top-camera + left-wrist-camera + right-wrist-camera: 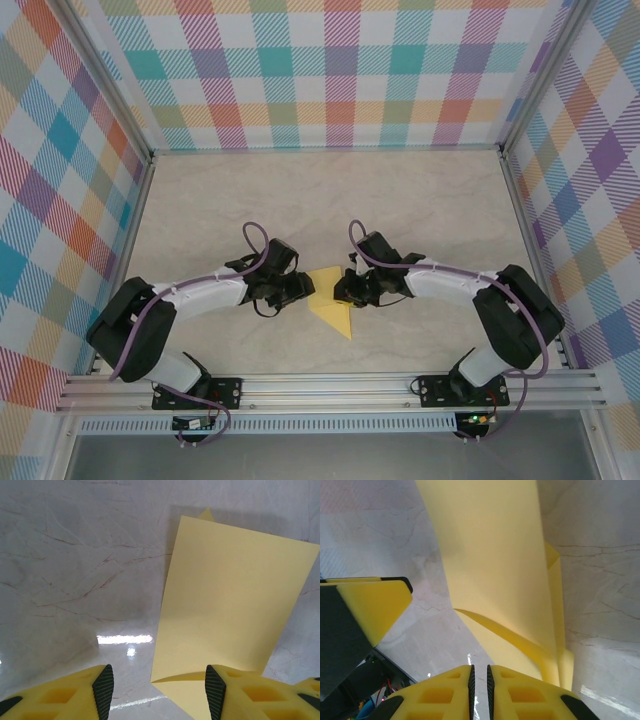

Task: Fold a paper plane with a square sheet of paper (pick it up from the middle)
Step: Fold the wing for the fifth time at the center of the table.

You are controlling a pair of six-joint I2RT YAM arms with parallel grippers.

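Mid-fold, I'd say: left tool [159, 686] apart, the square sheet of paper [230, 610] rising just ahead; right tool [479, 680] nearly together, clamping nothing visible. Next: press that raised paper flat.

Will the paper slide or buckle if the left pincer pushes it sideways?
Probably buckle: the paper looks thin and part of it curls up off the table. The table shines, so the paper may also skid. It is likely too light to resist a push.

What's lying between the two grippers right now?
In the top view, the creased yellow paper lies between the left gripper and the right gripper.
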